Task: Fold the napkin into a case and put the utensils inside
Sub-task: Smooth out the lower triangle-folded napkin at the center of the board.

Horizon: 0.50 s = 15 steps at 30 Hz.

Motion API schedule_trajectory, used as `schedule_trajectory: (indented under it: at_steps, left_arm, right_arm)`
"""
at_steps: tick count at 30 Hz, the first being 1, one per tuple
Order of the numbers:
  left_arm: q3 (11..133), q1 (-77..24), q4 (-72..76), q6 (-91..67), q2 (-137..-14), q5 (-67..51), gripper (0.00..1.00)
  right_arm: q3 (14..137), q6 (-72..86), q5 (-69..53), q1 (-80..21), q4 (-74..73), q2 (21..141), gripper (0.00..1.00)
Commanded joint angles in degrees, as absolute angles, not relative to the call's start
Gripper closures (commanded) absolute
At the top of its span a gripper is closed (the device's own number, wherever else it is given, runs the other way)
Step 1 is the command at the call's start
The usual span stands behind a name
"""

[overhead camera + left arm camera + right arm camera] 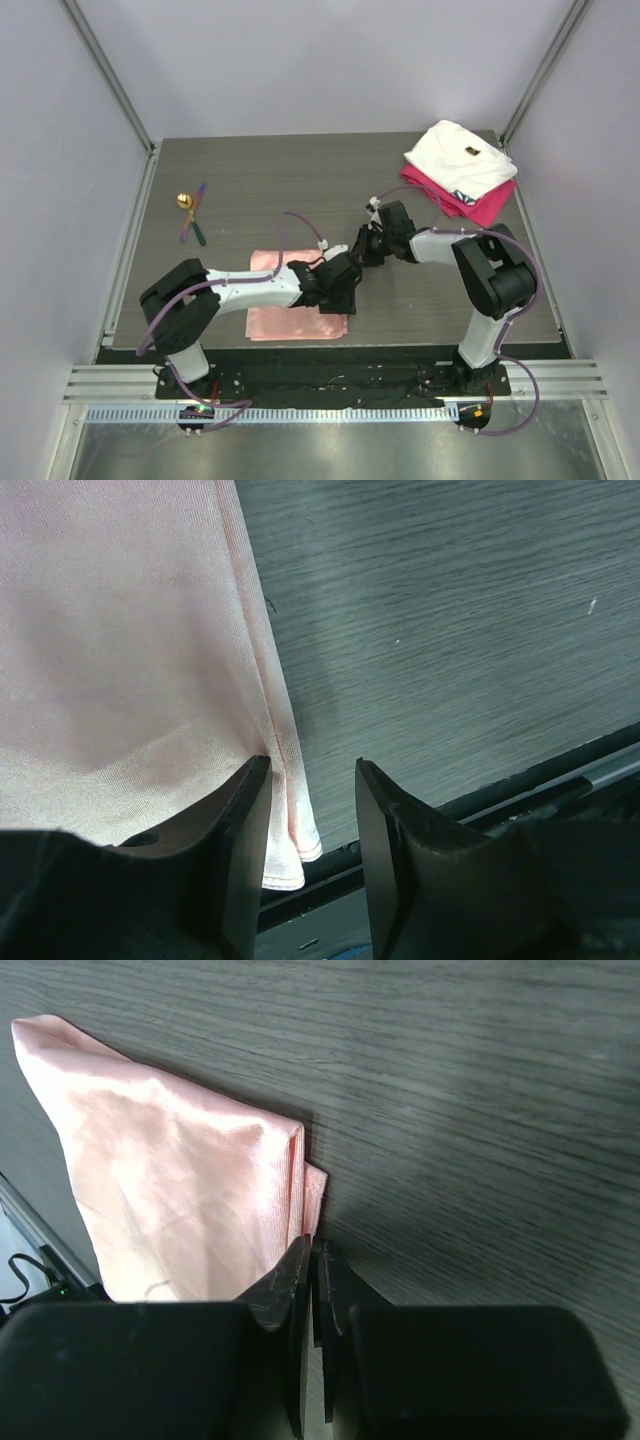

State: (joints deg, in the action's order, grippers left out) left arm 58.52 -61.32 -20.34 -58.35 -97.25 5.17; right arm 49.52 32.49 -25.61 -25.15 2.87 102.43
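Observation:
The salmon-pink napkin (285,322) lies folded on the dark table near its front edge. My left gripper (345,303) hovers at the napkin's near right corner. In the left wrist view the gripper (312,775) is open and the napkin (120,660) has its hemmed edge just inside the left finger (245,820). My right gripper (358,255) is at the napkin's far right corner. In the right wrist view the gripper (313,1248) is shut on the corner of the napkin (180,1190). The utensils (190,215) lie together at the back left: a gold bowl with purple and green handles.
A folded white cloth (462,158) rests on a folded magenta cloth (485,205) at the back right corner. The table's front edge and black rail (560,770) run just beyond the left gripper. The two wrists are close together over the napkin's right side.

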Motion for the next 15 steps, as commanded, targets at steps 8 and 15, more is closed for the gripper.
schedule_trajectory:
  at_steps: [8, 15]
  left_arm:
    - [60.8, -64.8, -26.5, -60.3, -96.1, 12.7, 0.56]
    - [59.0, -66.4, -26.2, -62.3, -95.7, 11.7, 0.61]
  right_arm:
    - [50.8, 32.3, -29.1, -24.5, 7.1, 104.9, 0.89]
    - [50.4, 32.6, -29.1, -24.6, 7.9, 105.6, 0.9]
